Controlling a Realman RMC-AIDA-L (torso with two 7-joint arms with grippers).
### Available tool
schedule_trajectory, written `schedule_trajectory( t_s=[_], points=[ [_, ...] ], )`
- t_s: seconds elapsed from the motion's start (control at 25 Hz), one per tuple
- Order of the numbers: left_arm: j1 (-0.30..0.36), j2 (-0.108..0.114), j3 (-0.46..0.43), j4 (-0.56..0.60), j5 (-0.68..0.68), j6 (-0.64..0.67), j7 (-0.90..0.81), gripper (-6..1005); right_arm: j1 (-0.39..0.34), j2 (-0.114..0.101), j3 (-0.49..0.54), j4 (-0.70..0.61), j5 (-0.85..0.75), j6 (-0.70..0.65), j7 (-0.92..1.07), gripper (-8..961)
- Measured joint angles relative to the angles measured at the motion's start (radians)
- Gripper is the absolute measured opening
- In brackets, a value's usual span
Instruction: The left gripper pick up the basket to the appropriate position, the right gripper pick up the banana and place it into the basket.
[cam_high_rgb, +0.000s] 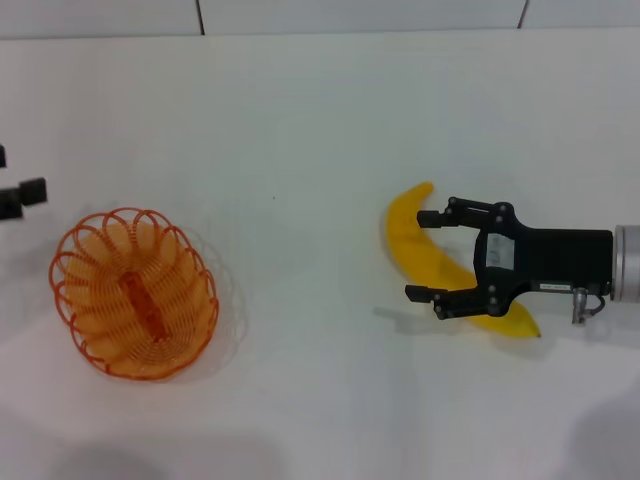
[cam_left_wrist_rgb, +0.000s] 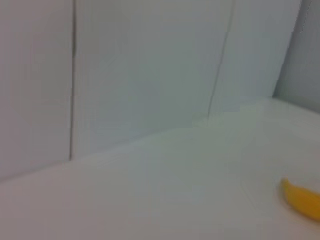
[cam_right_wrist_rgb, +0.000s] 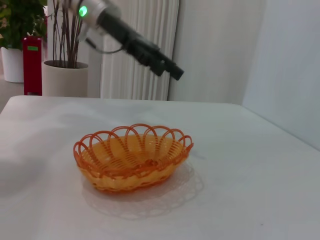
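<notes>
Head view: the right gripper (cam_high_rgb: 428, 255) is seen over the white table (cam_high_rgb: 300, 130), coming in from the right. Its two fingers are spread wide, one on each side of the banana (cam_high_rgb: 425, 258), and no pinch is made. The banana is laid flat on the table, curved, with one tip pointing far away and the other tip sticking out on the near side of the gripper. The basket (cam_high_rgb: 135, 293) is set well apart on the left, upright, with nothing seen inside. The left gripper (cam_high_rgb: 20, 197) is kept at the left edge, just beyond the basket and not touching it. Its fingers are spread.
</notes>
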Motion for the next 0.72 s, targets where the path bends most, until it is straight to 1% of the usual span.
schedule_trajectory(
  t_s=[0.04,0.08,0.12,0.16,0.2,0.28,0.36,0.4,0.48,0.56,0.64,0.72],
  points=[
    [-0.027,0.024,0.024,0.0,0.028,0.0,-0.053,856,0.001,0.0,0.0,0.0,0.0,0.0,0.0,889],
    [-0.047,0.04,0.046,-0.002,0.051,0.0,-0.084,854,0.001,0.0,0.0,0.0,0.0,0.0,0.001,889],
    [-0.047,0.04,0.046,-0.002,0.051,0.0,-0.084,853,0.002,0.0,0.0,0.0,0.0,0.0,0.001,889],
    [-0.077,0.058,0.082,-0.002,0.082,-0.002,-0.116,851,0.003,0.0,0.0,0.0,0.0,0.0,0.002,889],
    [-0.115,0.068,0.148,0.0,0.134,-0.007,-0.134,850,0.004,0.0,0.0,0.0,0.0,-0.001,0.002,889],
    [-0.139,0.068,0.193,0.003,0.166,-0.012,-0.125,847,0.012,0.0,0.0,0.002,-0.003,-0.002,0.003,889],
    [-0.163,0.055,0.252,0.005,0.201,-0.021,-0.059,844,0.014,0.0,0.0,0.003,-0.004,-0.002,0.003,889],
    [-0.169,0.045,0.273,0.006,0.212,-0.026,-0.017,843,0.017,0.0,0.0,0.004,-0.005,-0.002,0.003,889],
    [-0.173,0.019,0.303,0.016,0.219,-0.055,0.047,840,0.022,0.0,-0.001,0.008,-0.006,-0.002,0.004,889],
    [-0.173,0.0,0.32,0.025,0.228,-0.092,0.071,838,0.026,0.0,-0.001,0.012,-0.006,-0.004,0.004,889],
    [-0.178,-0.014,0.33,0.025,0.248,-0.128,0.083,835,0.027,-0.001,-0.001,0.014,-0.006,-0.004,0.005,889],
    [-0.192,-0.023,0.332,0.011,0.264,-0.157,0.093,832,0.028,-0.001,-0.001,0.015,-0.006,-0.002,0.005,889]
  ],
)
